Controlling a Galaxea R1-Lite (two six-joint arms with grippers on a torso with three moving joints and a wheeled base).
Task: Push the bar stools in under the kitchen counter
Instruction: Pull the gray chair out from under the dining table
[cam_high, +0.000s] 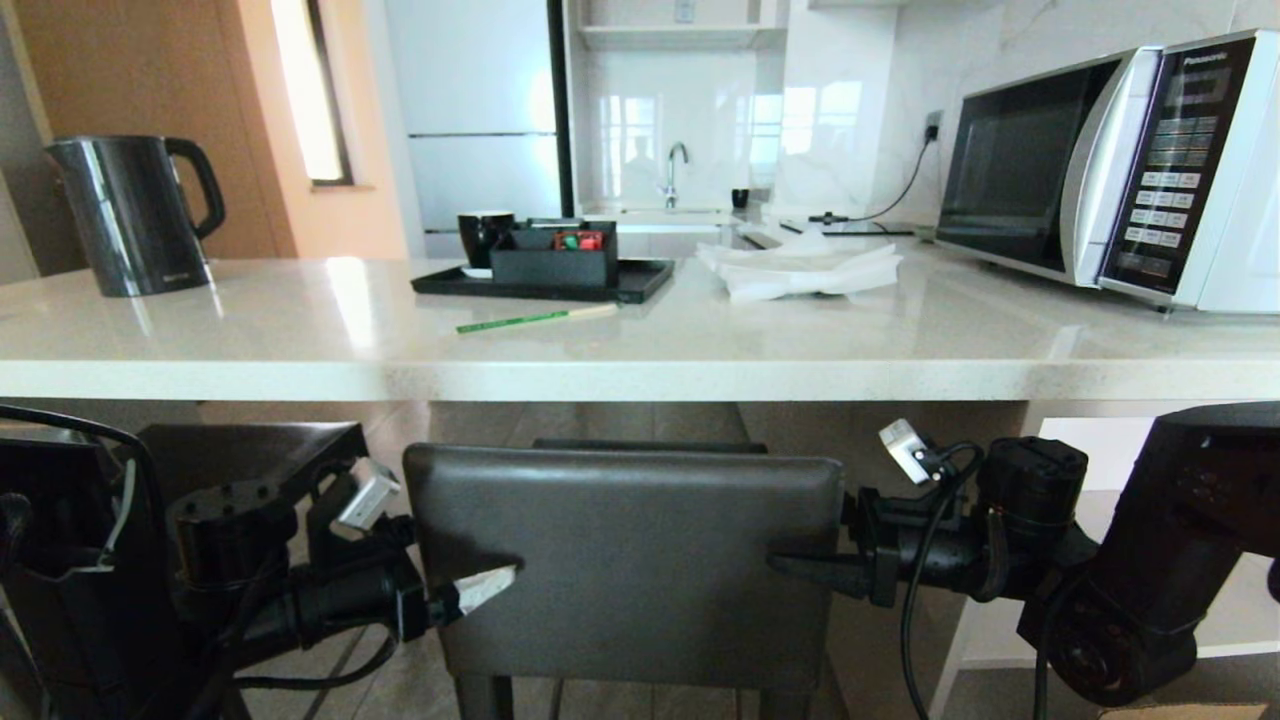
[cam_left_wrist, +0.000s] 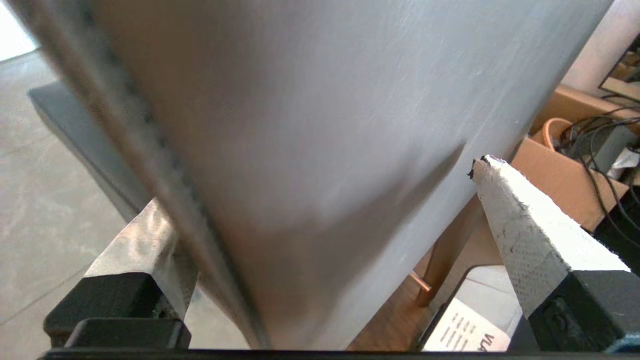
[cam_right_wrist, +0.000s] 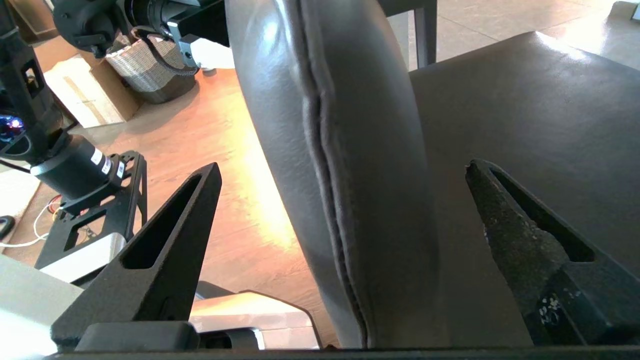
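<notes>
Both claws spread wide: left gripper (cam_high: 480, 585) and right gripper (cam_high: 800, 565) straddle stool backrest (cam_high: 625, 560) edges, w/ counter (cam_high: 640, 350) above.

Both arms of the robot reach forward low in the head view, one at each lower corner, forearms roughly level and angled inward toward one another. The left pincer (cam_high: 470, 590), on a black wrist wrapped in cable, has its white-taped fingers (cam_left_wrist: 520, 220) spread wide apart, one finger tip showing pale and pointed in the head view. The right pincer (cam_high: 800, 568), carried on a bulky black forearm with looped black cabling, likewise stands with its black triangular fingers (cam_right_wrist: 165, 250) parted wide, pointing inward toward the left arm. Each wrist bears a small white camera block tilted above the fingers.
</notes>
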